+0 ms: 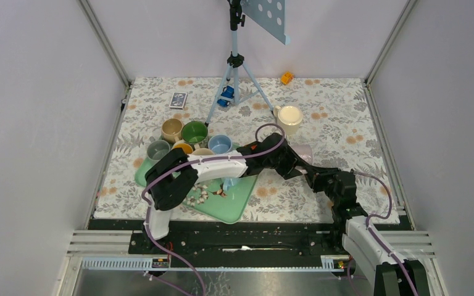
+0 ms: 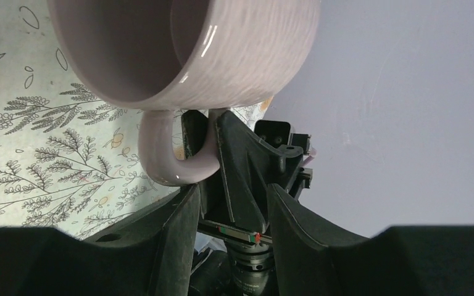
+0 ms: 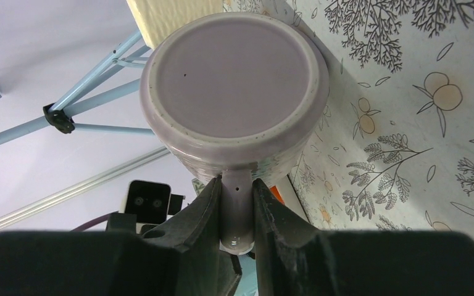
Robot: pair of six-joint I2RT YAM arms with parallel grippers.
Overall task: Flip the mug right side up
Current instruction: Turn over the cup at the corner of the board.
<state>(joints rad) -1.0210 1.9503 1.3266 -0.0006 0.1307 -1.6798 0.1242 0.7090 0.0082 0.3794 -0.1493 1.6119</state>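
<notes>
Currently, lilac mug (image 3: 231, 80): on its side, off the floral tablecloth (image 1: 345, 123), between my arms
Right gripper (image 3: 236, 183): clamped on handle (image 3: 234, 213)
Left gripper (image 2: 229, 190): fingers apart, facing the mug's mouth, holding nothing

1. Pale lilac, glossy, on the mug (image 3: 234, 80).
2. White with grey leaf sprigs and small orange fruit, across the tablecloth (image 1: 339, 123).
3. Mint green on the tray (image 1: 237, 206).
4. Cream on the far mug (image 1: 289, 117).
5. Light blue on the tripod (image 1: 234, 43); orange on the toy block (image 1: 287, 78).
</notes>
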